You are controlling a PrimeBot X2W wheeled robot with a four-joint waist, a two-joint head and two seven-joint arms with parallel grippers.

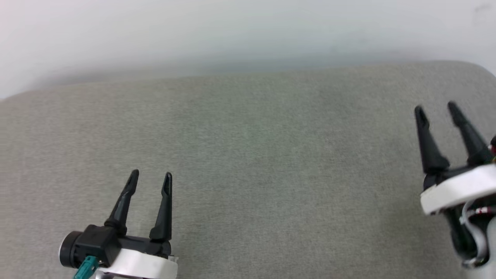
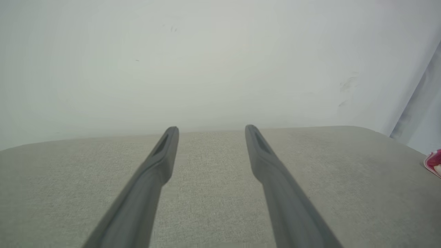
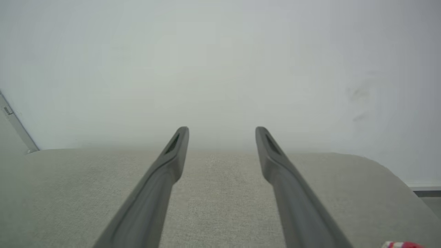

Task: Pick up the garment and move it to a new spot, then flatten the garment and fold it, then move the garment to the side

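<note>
1. At 7 o'clock in the head view, the left gripper (image 1: 151, 174) is over the grey cloth-covered table (image 1: 271, 155), its jaws spread wide and holding nothing.
2. At 3 o'clock in that view, the right gripper (image 1: 434, 107) is over the table's right part, its jaws likewise apart and empty.
3. Both grippers point toward 12 o'clock, at the white wall (image 1: 248, 31) behind the table's far edge.
4. The garment (image 2: 434, 163) shows as a small red-and-white sliver at 3 o'clock in the left wrist view, by the table's edge.
5. In the right wrist view it (image 3: 401, 245) peeks in at 5 o'clock, well apart from the fingertips; too little shows to tell how it lies.
</note>
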